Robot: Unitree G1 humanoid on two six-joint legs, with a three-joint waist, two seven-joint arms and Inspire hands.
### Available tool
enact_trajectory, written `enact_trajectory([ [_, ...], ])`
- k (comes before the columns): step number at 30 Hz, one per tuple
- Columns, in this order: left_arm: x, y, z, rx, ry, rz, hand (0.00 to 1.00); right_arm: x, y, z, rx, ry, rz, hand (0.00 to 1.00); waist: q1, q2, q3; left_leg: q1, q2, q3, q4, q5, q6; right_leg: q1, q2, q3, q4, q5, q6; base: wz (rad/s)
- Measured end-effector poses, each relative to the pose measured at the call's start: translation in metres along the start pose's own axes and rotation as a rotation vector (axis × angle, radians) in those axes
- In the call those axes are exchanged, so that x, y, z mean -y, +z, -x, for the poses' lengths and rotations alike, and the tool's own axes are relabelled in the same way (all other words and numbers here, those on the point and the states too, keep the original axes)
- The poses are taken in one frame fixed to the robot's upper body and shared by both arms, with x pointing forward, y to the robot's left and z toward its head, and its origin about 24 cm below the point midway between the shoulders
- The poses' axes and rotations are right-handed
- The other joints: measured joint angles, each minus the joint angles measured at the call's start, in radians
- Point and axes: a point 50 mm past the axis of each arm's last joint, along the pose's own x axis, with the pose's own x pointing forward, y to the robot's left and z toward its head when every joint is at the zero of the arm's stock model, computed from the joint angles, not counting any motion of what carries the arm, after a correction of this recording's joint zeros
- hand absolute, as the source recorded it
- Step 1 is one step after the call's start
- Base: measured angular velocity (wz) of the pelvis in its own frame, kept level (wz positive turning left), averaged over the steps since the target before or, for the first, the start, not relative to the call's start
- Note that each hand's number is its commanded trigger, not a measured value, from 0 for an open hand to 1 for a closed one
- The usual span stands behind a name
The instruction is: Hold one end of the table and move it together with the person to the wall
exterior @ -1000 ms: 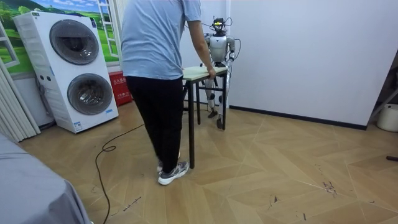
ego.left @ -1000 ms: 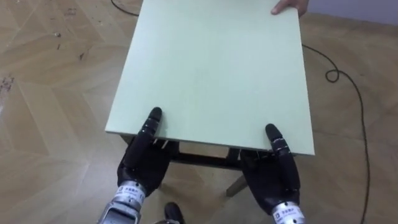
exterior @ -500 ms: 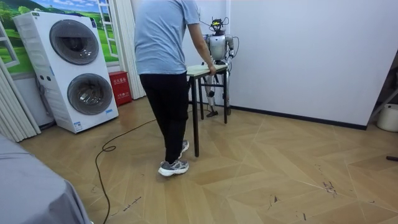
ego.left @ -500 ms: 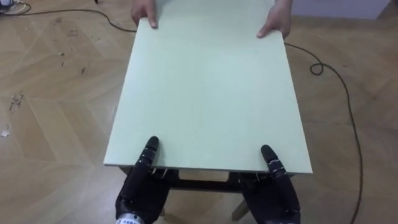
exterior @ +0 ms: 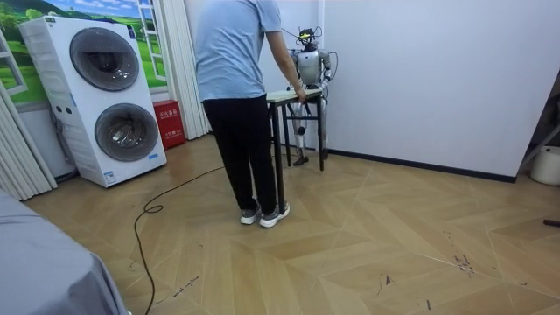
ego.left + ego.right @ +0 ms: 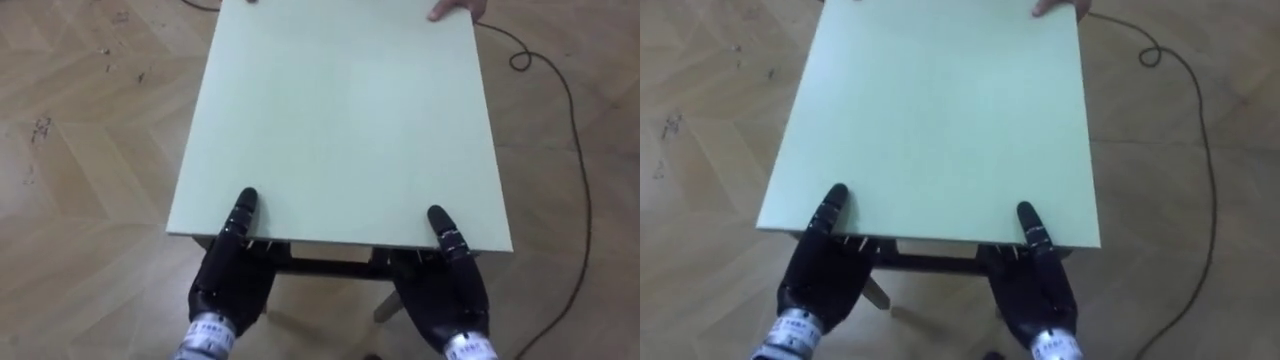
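Bench (image 6: 340, 120), pale green top, hung between robot and person, its near edge pinched by both hands. The left hand (image 6: 232, 275) had its thumb up on the top and the rest tucked beneath, and the right hand (image 6: 447, 290) gripped the same way alongside it. Straight ahead of the right hand, at the far edge, a person's hand (image 6: 455, 10) held on. A cable (image 6: 578, 150) snaked over the floor off to its right.

soft, even indoor light, fairly bright. the pale bench (image 6: 340, 120) top is lit flat from above; its underside by the near edge is dark, and the floor (image 6: 80, 200) shows only faint shadows.
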Motion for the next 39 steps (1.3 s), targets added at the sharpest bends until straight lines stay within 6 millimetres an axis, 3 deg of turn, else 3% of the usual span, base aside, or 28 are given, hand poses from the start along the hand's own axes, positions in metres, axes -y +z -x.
enact_trajectory([
  [1, 0.000, -0.001, 0.000, -0.004, 0.002, 0.000, 1.00, 0.001, 0.000, 0.000, 0.000, -0.005, -0.002, 1.00, -0.001, -0.002, -0.0013, -0.001, -0.003, -0.001, -0.003, 0.004, 0.010, 0.000, -0.007, 0.000, -0.001, 0.006, 0.002, 0.14],
  [3, -0.004, -0.002, 0.001, -0.011, 0.021, -0.003, 1.00, 0.006, -0.002, 0.003, 0.001, -0.024, -0.012, 1.00, -0.007, -0.017, -0.0097, 0.005, -0.034, 0.000, -0.022, 0.023, 0.042, 0.000, -0.032, 0.011, -0.005, 0.030, 0.012, 0.08],
  [7, -0.010, -0.007, 0.002, -0.030, 0.047, -0.006, 1.00, 0.013, -0.004, 0.009, -0.002, -0.060, -0.020, 1.00, -0.004, -0.022, -0.0121, 0.033, -0.061, 0.011, -0.051, 0.039, 0.067, 0.017, -0.056, 0.048, -0.014, 0.066, 0.034, 0.03],
  [9, -0.013, -0.009, 0.003, -0.042, 0.063, -0.014, 1.00, 0.020, -0.007, 0.013, -0.001, -0.090, -0.037, 1.00, -0.013, -0.023, -0.0128, 0.051, -0.073, 0.010, -0.073, 0.047, 0.080, 0.019, -0.063, 0.131, -0.007, 0.092, 0.071, 0.22],
  [11, -0.014, -0.010, 0.003, -0.048, 0.065, -0.017, 1.00, 0.020, -0.008, 0.013, -0.003, -0.092, -0.041, 1.00, -0.029, -0.026, -0.0122, 0.058, -0.079, 0.012, -0.108, 0.051, 0.089, 0.018, -0.070, 0.177, -0.009, 0.112, 0.100, 0.41],
  [12, -0.014, -0.011, 0.004, -0.052, 0.065, -0.015, 1.00, 0.020, -0.008, 0.014, -0.001, -0.090, -0.039, 1.00, -0.036, -0.037, -0.0120, 0.059, -0.088, 0.018, -0.131, 0.064, 0.111, 0.016, -0.071, 0.211, -0.017, 0.127, 0.121, 0.47],
  [13, -0.014, -0.012, 0.004, -0.055, 0.064, -0.014, 1.00, 0.021, -0.007, 0.014, 0.000, -0.090, -0.038, 1.00, -0.039, -0.040, -0.0120, 0.058, -0.089, 0.023, -0.137, 0.066, 0.115, 0.016, -0.073, 0.219, -0.020, 0.133, 0.130, 0.44],
  [15, -0.014, -0.013, 0.005, -0.061, 0.065, -0.016, 1.00, 0.022, -0.008, 0.016, 0.001, -0.095, -0.043, 1.00, -0.042, -0.054, -0.0119, 0.055, -0.086, 0.078, -0.155, 0.079, 0.135, 0.017, -0.079, 0.284, -0.014, 0.149, 0.166, 0.42],
  [16, -0.014, -0.013, 0.005, -0.064, 0.066, -0.017, 1.00, 0.022, -0.008, 0.017, 0.005, -0.099, -0.045, 1.00, -0.041, -0.055, -0.0120, 0.056, -0.079, 0.104, -0.155, 0.080, 0.134, 0.017, -0.083, 0.291, 0.018, 0.120, 0.179, 0.46],
  [17, -0.015, -0.014, 0.005, -0.076, 0.066, -0.021, 1.00, 0.025, -0.006, 0.021, 0.015, -0.111, -0.047, 1.00, -0.038, -0.055, -0.0125, 0.063, -0.066, 0.154, -0.164, 0.085, 0.130, 0.023, -0.096, 0.287, 0.137, 0.010, 0.186, 0.45],
  [18, -0.015, -0.015, 0.005, -0.085, 0.066, -0.027, 1.00, 0.026, -0.006, 0.023, 0.016, -0.118, -0.045, 1.00, -0.027, -0.057, -0.0136, 0.074, -0.064, 0.187, -0.194, 0.102, 0.125, 0.044, -0.106, 0.288, 0.222, -0.078, 0.184, 0.41],
  [20, -0.015, -0.015, 0.007, -0.092, 0.057, -0.031, 1.00, 0.025, -0.006, 0.022, 0.015, -0.113, -0.042, 1.00, -0.014, -0.060, -0.0141, 0.086, -0.064, 0.223, -0.224, 0.120, 0.115, 0.096, -0.102, 0.292, 0.234, -0.154, 0.190, 0.05],
  [21, -0.015, -0.014, 0.007, -0.086, 0.053, -0.030, 1.00, 0.024, -0.007, 0.021, 0.016, -0.105, -0.039, 1.00, 0.006, -0.063, -0.0128, 0.084, -0.067, 0.227, -0.221, 0.122, 0.110, 0.113, -0.084, 0.299, 0.184, -0.159, 0.191, -0.21],
  [24, -0.017, -0.011, 0.009, -0.061, 0.048, -0.020, 1.00, 0.019, -0.008, 0.013, 0.002, -0.082, -0.026, 1.00, 0.060, -0.060, -0.0134, 0.080, -0.060, 0.185, -0.226, 0.128, 0.100, 0.143, -0.035, 0.311, 0.079, -0.130, 0.165, -0.40],
  [27, -0.019, -0.011, 0.011, -0.058, 0.050, -0.016, 1.00, 0.019, -0.008, 0.013, 0.000, -0.082, -0.016, 1.00, 0.060, -0.068, -0.0148, 0.070, -0.042, 0.139, -0.227, 0.132, 0.093, 0.180, -0.012, 0.281, 0.010, -0.107, 0.162, 0.19],
  [35, -0.024, -0.012, 0.019, -0.047, 0.075, 0.015, 1.00, 0.015, -0.008, 0.008, -0.018, -0.067, 0.021, 1.00, 0.094, -0.075, -0.0143, 0.052, -0.033, 0.098, -0.225, 0.133, 0.091, 0.201, -0.004, 0.258, -0.039, -0.100, 0.164, 0.16],
  [39, -0.025, -0.011, 0.020, -0.033, 0.078, 0.017, 1.00, 0.013, -0.009, 0.005, -0.025, -0.054, 0.029, 1.00, 0.114, -0.075, -0.0143, 0.053, -0.033, 0.052, -0.226, 0.133, 0.091, 0.234, -0.003, 0.234, -0.071, -0.098, 0.167, 0.30],
])
